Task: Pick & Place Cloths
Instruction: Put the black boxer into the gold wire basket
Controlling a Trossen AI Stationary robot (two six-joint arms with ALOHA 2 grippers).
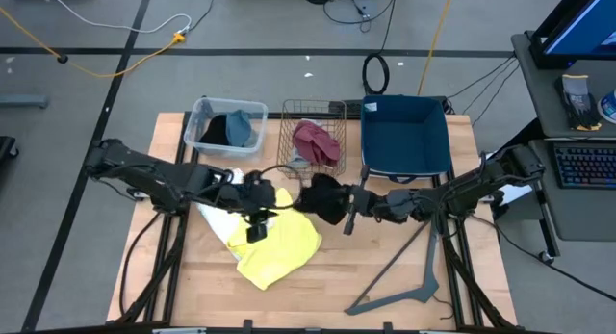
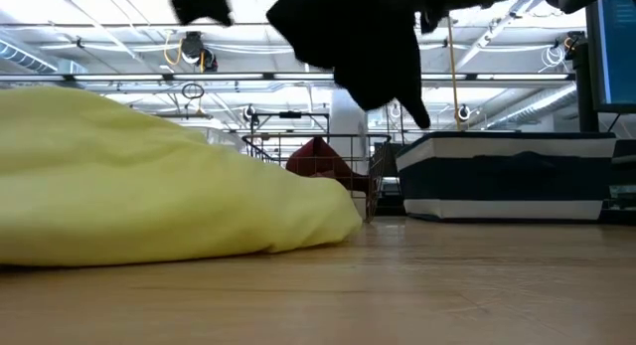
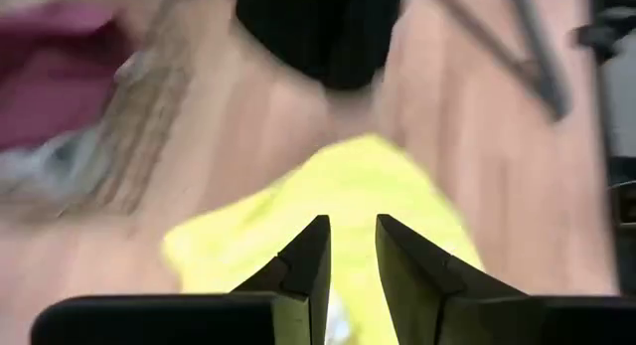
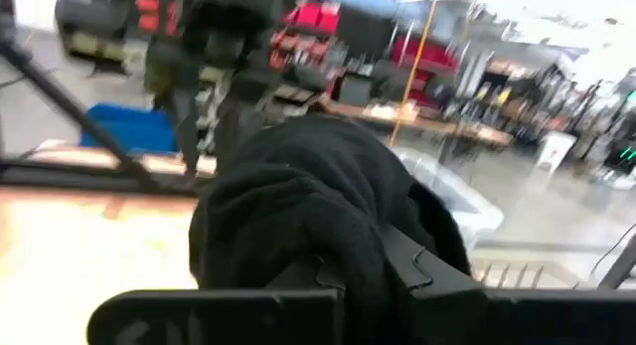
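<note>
black cloth (image 1: 325, 199), yellow cloth (image 1: 274, 243), seemingly maroon cloth (image 1: 318, 141)

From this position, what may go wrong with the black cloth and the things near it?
1. The right gripper jaws are shut on the black cloth, which hangs loose above the table; a dangling edge may catch the wire basket rim.
2. The left gripper, jaws slightly apart, hovers over the yellow cloth near the black cloth; both arms might collide.

Left gripper (image 1: 258, 192) at table centre, fingers (image 3: 303, 265) slightly parted; right gripper (image 1: 339, 201) opposite, fingers clamped together
</note>
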